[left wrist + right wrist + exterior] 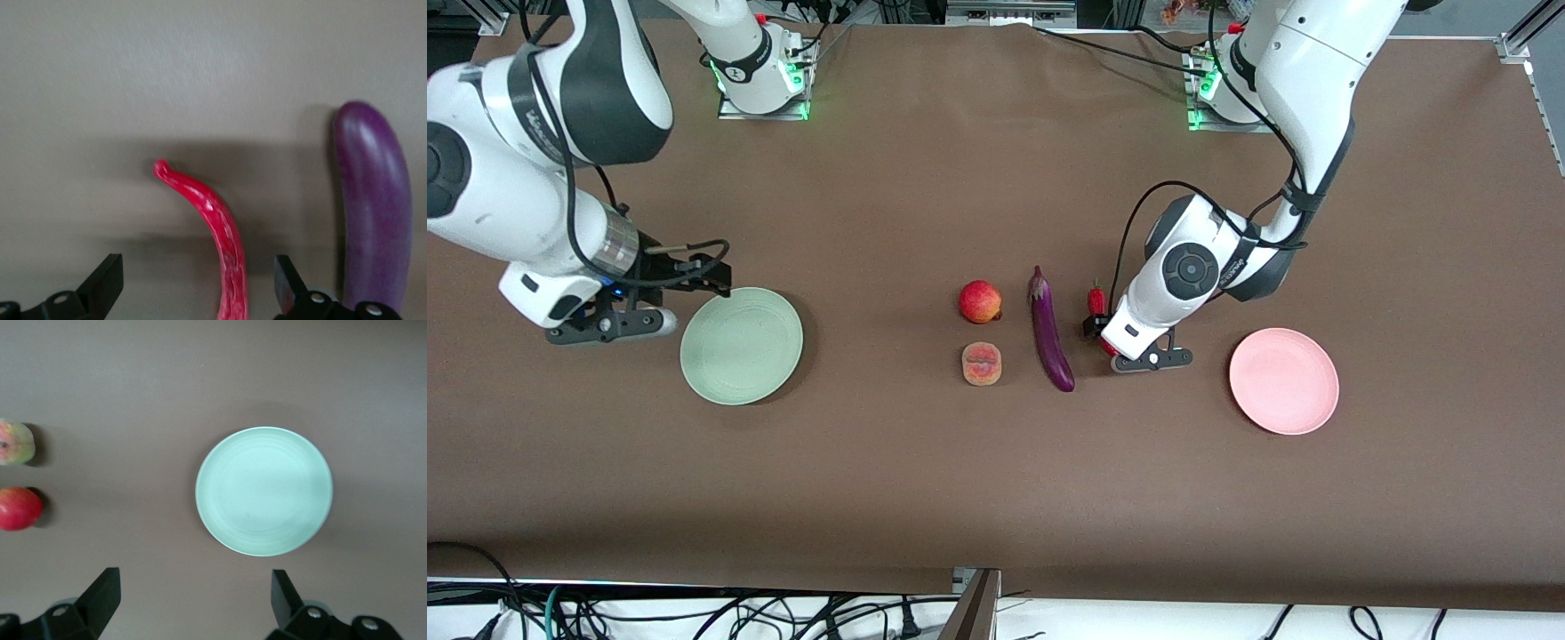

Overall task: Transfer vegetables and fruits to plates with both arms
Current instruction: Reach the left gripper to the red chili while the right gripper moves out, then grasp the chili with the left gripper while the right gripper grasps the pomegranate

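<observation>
Between the spread fingers of the left gripper (197,287), low over the tabletop (996,498), the red chili pepper (212,230) is framed, its long axis running roughly from 12 to 6 o'clock in the front view, parallel to the eggplant (1051,333) just beside it. Nothing is gripped yet. The right gripper (193,603), likewise open and empty, is moving high above the table near the green plate (741,346); the pink plate (1284,380) is seen at about 4 o'clock from the chili.
</observation>
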